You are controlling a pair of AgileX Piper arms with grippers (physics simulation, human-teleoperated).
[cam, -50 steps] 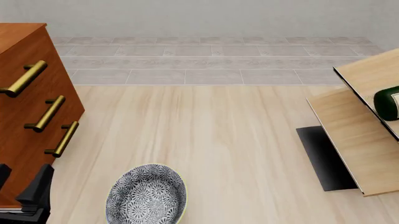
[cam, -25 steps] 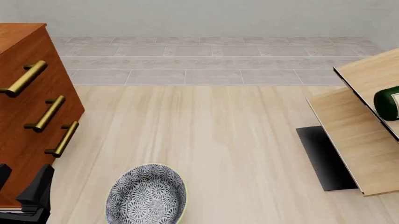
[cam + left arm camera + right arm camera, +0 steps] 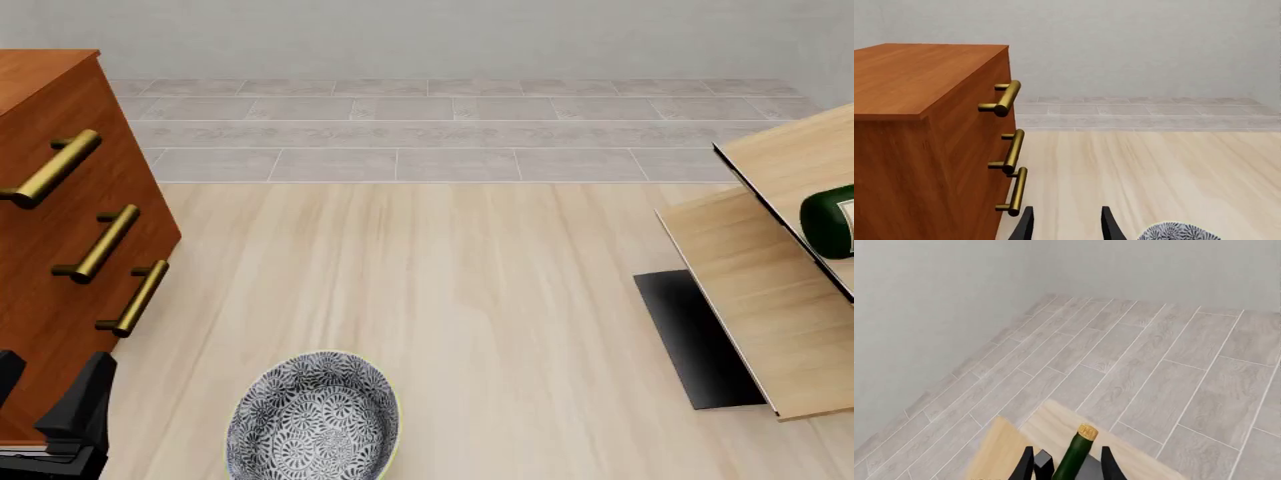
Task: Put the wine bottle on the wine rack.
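The wine bottle (image 3: 830,221) lies on the slanted pale boards of the wine rack (image 3: 758,290) at the far right; only its dark green base with the white label shows in the front view. In the right wrist view its slim neck and tan cork (image 3: 1087,432) point out between the fingers of my right gripper (image 3: 1067,450), which is open and clear of the neck on both sides. The rack's board (image 3: 1002,450) shows below. The right gripper is outside the front view. My left gripper (image 3: 51,388) is open and empty at the near left, beside the cabinet.
A reddish-brown drawer cabinet (image 3: 54,250) with brass handles (image 3: 1013,150) stands at the left. A patterned grey bowl (image 3: 315,418) sits near the front edge, just right of the left gripper. The rack's black base (image 3: 687,340) lies on the table.
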